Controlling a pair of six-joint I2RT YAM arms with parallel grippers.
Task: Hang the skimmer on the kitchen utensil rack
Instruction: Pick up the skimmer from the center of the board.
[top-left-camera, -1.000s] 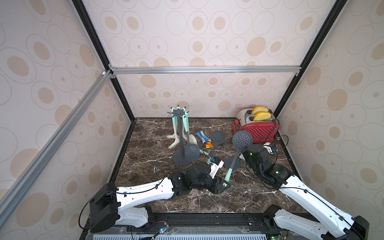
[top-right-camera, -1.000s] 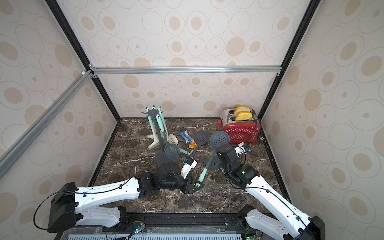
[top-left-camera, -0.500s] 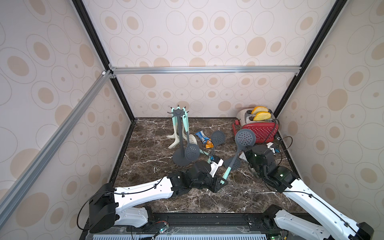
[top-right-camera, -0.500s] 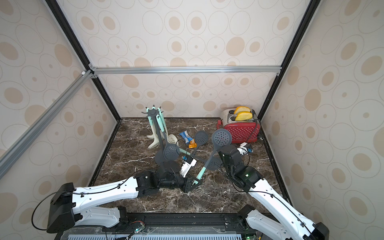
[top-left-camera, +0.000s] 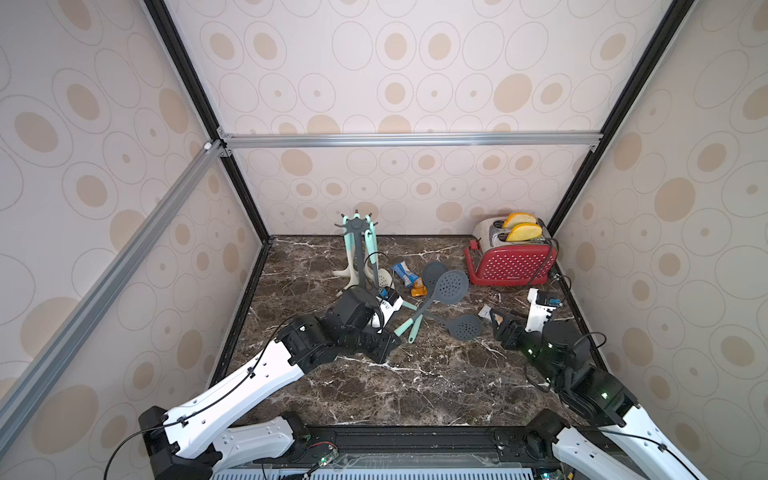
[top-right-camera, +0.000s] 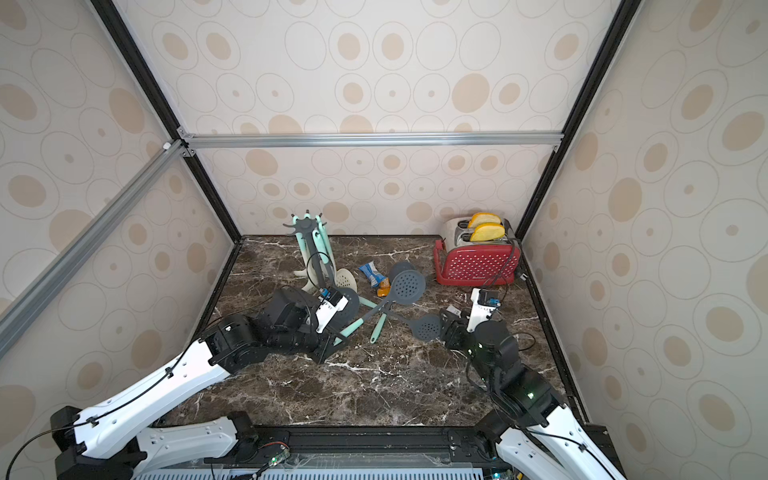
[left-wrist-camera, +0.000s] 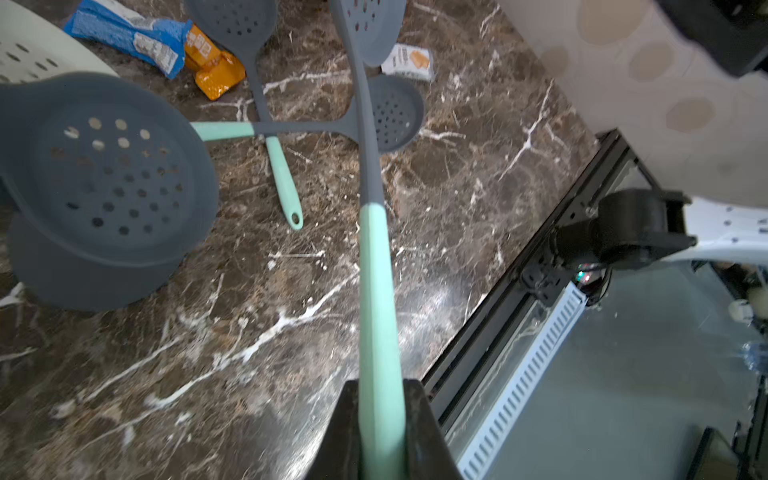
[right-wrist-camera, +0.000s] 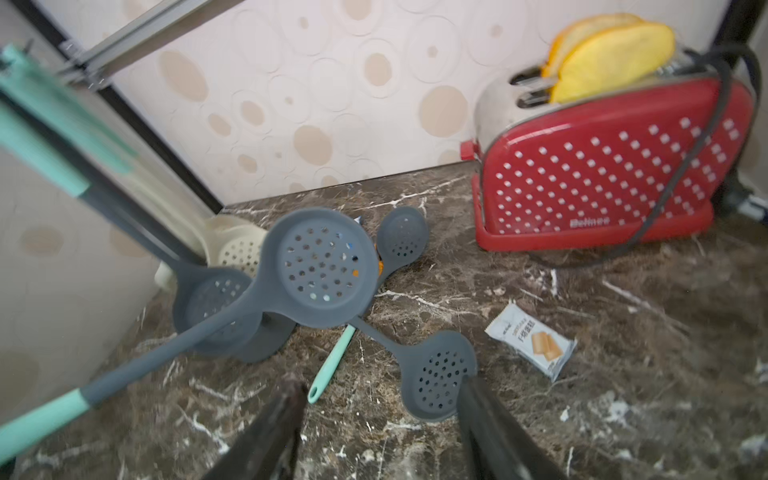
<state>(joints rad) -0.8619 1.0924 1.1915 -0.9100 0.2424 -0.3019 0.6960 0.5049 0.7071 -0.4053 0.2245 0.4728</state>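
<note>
The skimmer (top-left-camera: 449, 286) (top-right-camera: 407, 286) has a round grey perforated head and a mint handle (left-wrist-camera: 376, 291). My left gripper (top-left-camera: 390, 338) (left-wrist-camera: 381, 415) is shut on the handle's end and holds it slanting down over the marble, head towards the back. The kitchen utensil rack (top-left-camera: 357, 226) (top-right-camera: 304, 224) stands at the back left with mint-handled utensils hanging from it. Its round base (left-wrist-camera: 83, 274) is partly covered by a hanging grey skimmer (left-wrist-camera: 108, 174). My right gripper (top-left-camera: 498, 322) (right-wrist-camera: 380, 395) is open and empty, to the right of the held skimmer's head (right-wrist-camera: 320, 266).
Two more grey skimmers lie on the table (top-left-camera: 465, 326) (top-left-camera: 434, 270). A red toaster (top-left-camera: 511, 262) with yellow slices stands at the back right. Snack packets (top-left-camera: 405, 274) and a small white packet (right-wrist-camera: 530, 343) lie about. A cream strainer (top-left-camera: 384, 276) sits by the rack.
My right gripper has opened, let go of the skimmer and drawn back a little. My left gripper has shut on the mint handle and pulled the skimmer leftwards and lower.
</note>
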